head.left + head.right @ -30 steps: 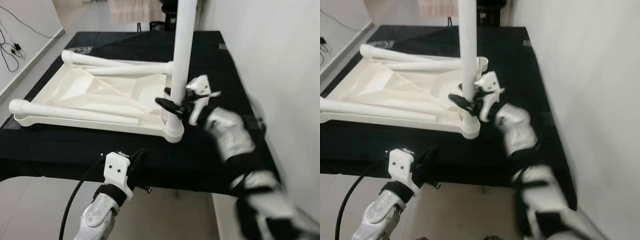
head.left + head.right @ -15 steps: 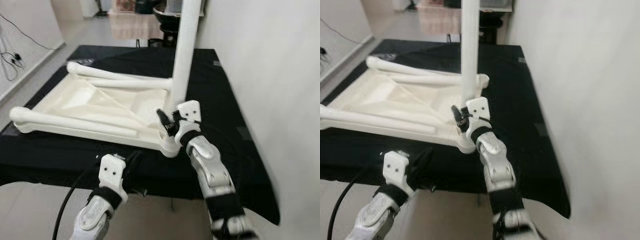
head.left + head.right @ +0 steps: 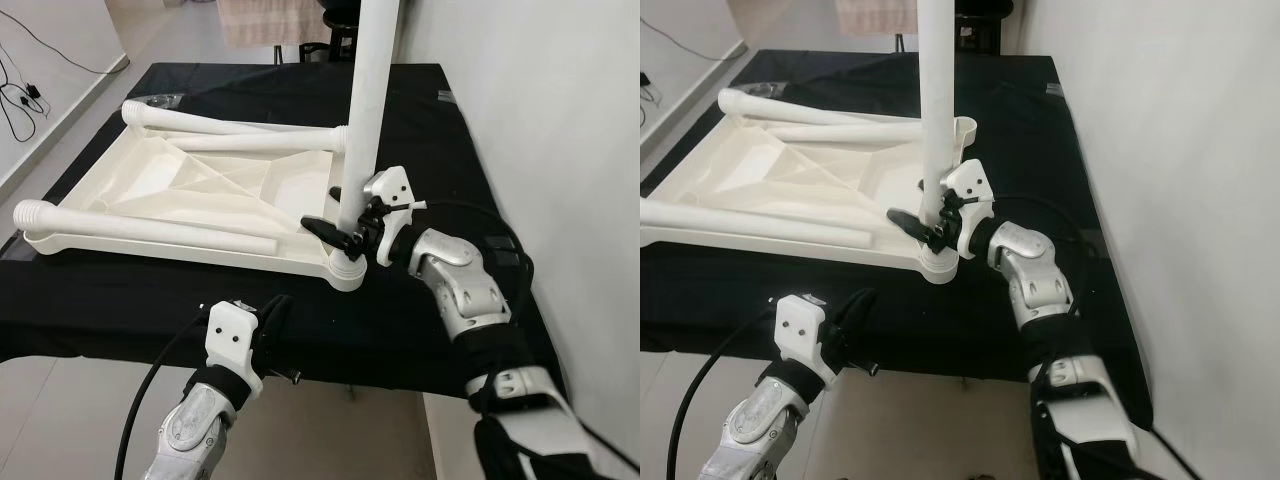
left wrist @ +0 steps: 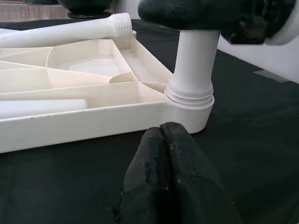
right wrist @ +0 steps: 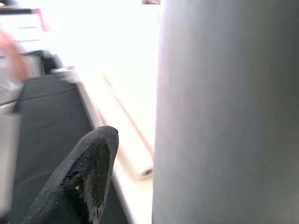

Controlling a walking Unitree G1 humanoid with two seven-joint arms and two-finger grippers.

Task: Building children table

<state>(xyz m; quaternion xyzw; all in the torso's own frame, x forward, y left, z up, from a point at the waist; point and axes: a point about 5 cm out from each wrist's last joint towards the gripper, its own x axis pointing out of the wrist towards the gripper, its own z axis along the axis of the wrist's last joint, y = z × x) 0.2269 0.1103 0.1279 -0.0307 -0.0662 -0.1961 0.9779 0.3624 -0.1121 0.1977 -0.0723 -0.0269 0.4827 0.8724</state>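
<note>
A white child's table top [image 3: 150,180] lies upside down on the black-covered bench [image 3: 430,130]. One white leg [image 3: 365,100] stands upright in the near right corner socket [image 4: 189,100]. My right gripper [image 3: 330,222] reaches around the base of this leg. One black finger [image 5: 84,182] sits beside the leg with a gap showing, so the gripper is open. Three more legs lie flat on the top, among them the near one [image 3: 150,222] and the far one [image 3: 230,125]. My left gripper [image 4: 163,135] is shut and empty, low at the bench's front edge before the socket corner.
A white wall [image 3: 560,120] runs close along the bench's right side. Cables [image 3: 15,80] hang on the wall at the left. Beyond the far end stand a dark chair base [image 3: 335,40] and a hanging cloth [image 3: 265,20]. Bare black cloth lies right of the table top.
The head camera tilted and came back. My right forearm swung down to the leg's near side, then returned to its right side; the leg stays upright. The left gripper stayed put.
</note>
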